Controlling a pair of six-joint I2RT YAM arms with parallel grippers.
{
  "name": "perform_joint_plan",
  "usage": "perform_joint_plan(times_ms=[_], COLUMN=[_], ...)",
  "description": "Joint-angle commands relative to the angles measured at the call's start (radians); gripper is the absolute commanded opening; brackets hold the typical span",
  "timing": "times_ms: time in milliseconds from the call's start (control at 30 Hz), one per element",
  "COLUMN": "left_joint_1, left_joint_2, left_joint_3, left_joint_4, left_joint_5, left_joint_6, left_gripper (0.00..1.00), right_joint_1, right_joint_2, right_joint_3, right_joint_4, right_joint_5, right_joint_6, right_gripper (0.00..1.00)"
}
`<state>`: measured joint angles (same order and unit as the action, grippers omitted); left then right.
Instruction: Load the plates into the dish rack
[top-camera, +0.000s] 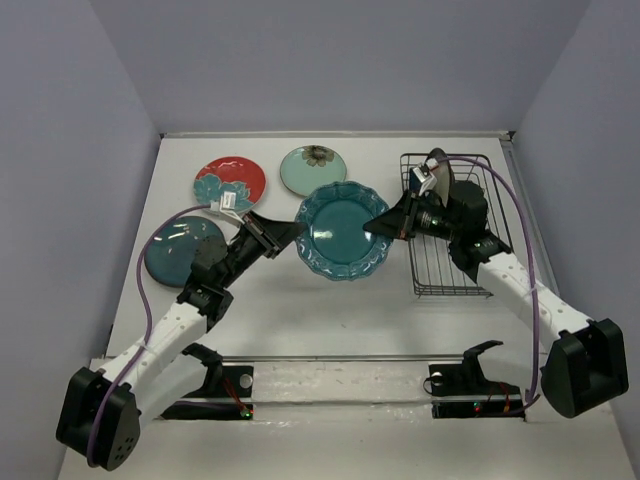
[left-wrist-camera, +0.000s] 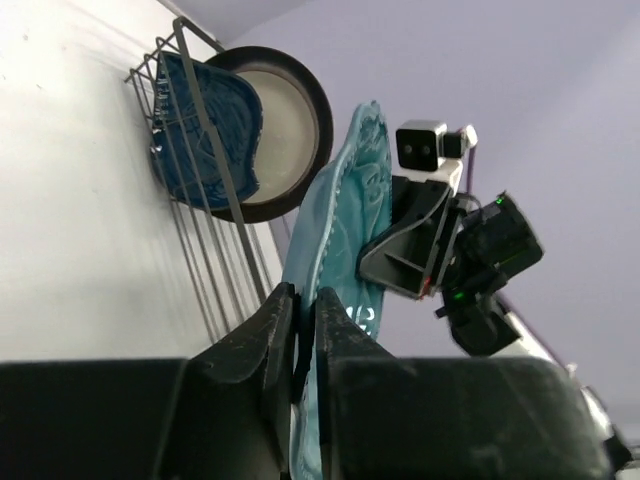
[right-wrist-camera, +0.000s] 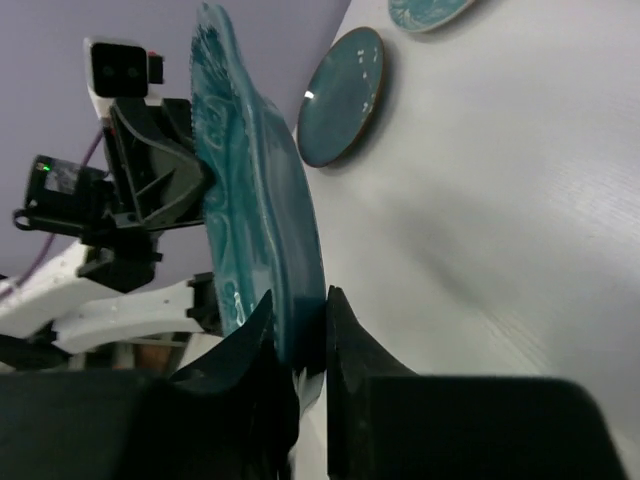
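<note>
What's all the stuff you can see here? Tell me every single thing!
scalloped plate: one, teal, in the middle, held at opposite rims by both arms
red plate: one, red with a teal flower, on the table, far left
mint plate: one, pale mint with a dark flower, on the table, far middle
plain plate: one, teal, on the table, left
dish rack: one, black wire, right side
leaf plate: one, dark blue, standing in the rack
brown-rimmed plate: one, cream, standing in the rack beside the leaf plate
table: one, white
left arm: one, white and black, jaws shut on the scalloped plate
right arm: one, white and black, jaws shut on the scalloped plate
</note>
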<state>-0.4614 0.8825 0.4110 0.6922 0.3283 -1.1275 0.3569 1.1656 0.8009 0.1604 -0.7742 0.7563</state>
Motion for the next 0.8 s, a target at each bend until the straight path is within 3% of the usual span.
perform_joint_plan(times_ms=[0,33,133,167,400,567,700,767], left_joint_1=[0.001,0.001,0.001,0.0,0.001,0.003,0.003,0.003], left_joint_2=[-0.045,-0.056,-0.112,-0.128,-0.282,-0.332,-0.35,-0.366], left_joint_3=[0.127,0.138,0.179,0.19,0.337,0.37,0.354,0.321], left_joint_4=[0.129,0.091,-0.058,-0.091,-0.538,-0.69,-0.844,-0.87], left_joint_5=[0.015,0.003,-0.057,-0.089,-0.273,-0.267,-0.255,-0.268], left_joint_6=[-0.026,-0.006,0.067,0.122,0.431,0.572,0.647,0.66], left_gripper=[0.34,0.56,0.82,0.99,0.99,0.99,0.99,0.99], right_joint_1=[0.008,0.008,0.008,0.008,-0.001,-0.11,-0.228,-0.278], right_joint_2=[-0.027,-0.033,-0.047,-0.05,-0.098,-0.149,-0.165,-0.164], right_joint_3=[-0.009,-0.008,0.001,0.009,0.081,0.171,0.32,0.418], right_joint_4=[0.119,0.12,0.116,0.111,0.102,0.016,-0.203,-0.315], right_joint_5=[-0.05,-0.042,-0.002,0.009,0.139,0.188,0.334,0.478], right_joint_6=[0.071,0.072,0.072,0.072,0.071,0.011,-0.124,-0.176], right_gripper=[0.07,0.07,0.07,0.07,0.07,0.07,0.07,0.07])
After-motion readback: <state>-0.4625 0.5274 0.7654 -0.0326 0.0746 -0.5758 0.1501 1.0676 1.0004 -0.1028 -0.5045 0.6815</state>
